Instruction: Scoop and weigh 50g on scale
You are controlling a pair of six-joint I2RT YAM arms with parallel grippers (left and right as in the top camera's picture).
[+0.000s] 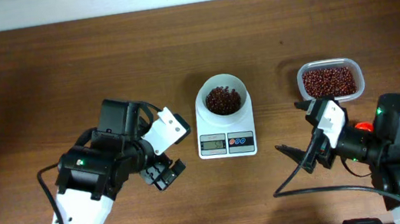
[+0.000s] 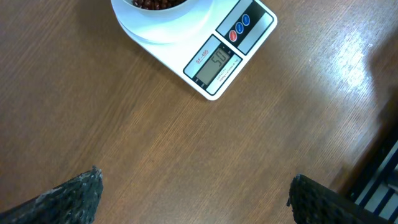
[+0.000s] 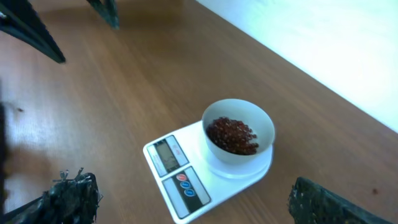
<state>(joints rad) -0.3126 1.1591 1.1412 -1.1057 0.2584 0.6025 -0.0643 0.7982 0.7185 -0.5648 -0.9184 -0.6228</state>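
Overhead: scale (image 1: pixel 225 128), beans (image 1: pixel 222 99) in bowl (image 1: pixel 220 81), between left gripper (image 1: pixel 166 174) and right gripper (image 1: pixel 303 156), about equally near; both released, empty.

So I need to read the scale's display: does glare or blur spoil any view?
Overhead: evenly lit, but the scale has a display too small to read. Left wrist: display sharp, glare only on the bare table to its right. Right wrist: background blown out white, display faint.
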